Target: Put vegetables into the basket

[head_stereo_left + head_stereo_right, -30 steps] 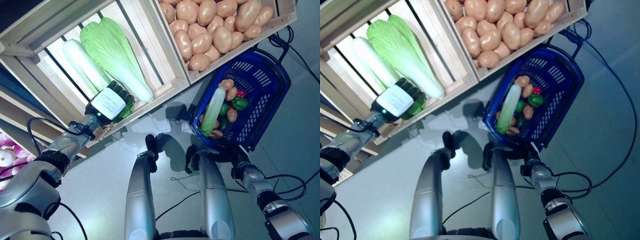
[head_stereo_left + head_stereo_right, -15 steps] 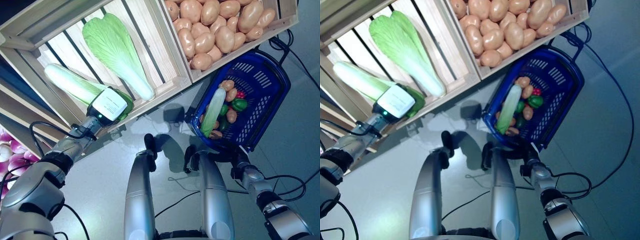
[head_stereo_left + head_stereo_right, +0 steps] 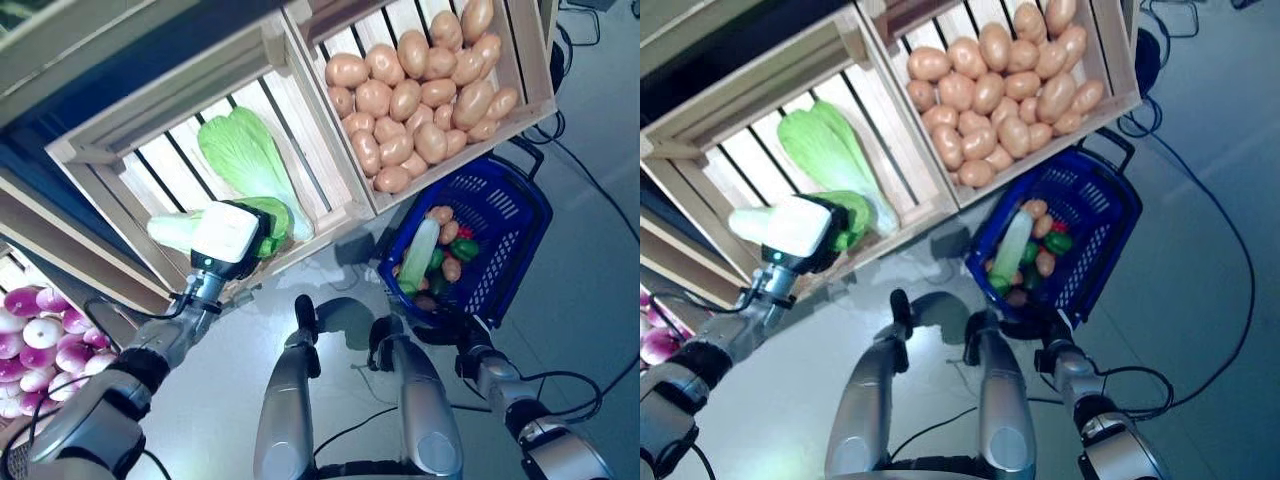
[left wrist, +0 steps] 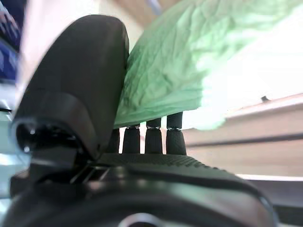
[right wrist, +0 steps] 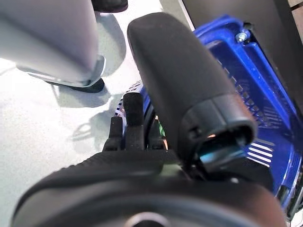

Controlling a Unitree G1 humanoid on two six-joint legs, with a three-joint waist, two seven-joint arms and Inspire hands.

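Note:
My left hand (image 3: 228,238) is shut on a napa cabbage (image 3: 272,214) with green leaves and a white stalk, held just over the front edge of the slatted wooden crate (image 3: 120,180). In the left wrist view the fingers (image 4: 147,139) and thumb pinch the green leaf (image 4: 189,61). A second cabbage (image 3: 243,158) lies inside that crate. The blue basket (image 3: 505,215) sits on the floor at the right, holding a long pale cabbage (image 3: 418,255), potatoes and a green pepper. My right hand (image 3: 443,327) is open at the basket's near rim (image 5: 246,80).
A wooden crate full of potatoes (image 3: 420,90) stands just behind the basket. Purple and white round vegetables (image 3: 35,340) lie in a lower bin at the far left. Grey floor (image 3: 590,300) spreads to the right of the basket.
The left hand has lifted the cabbage off the crate's slats and swung it sideways to the front edge. The camera has shifted. The right hand stays on the basket.

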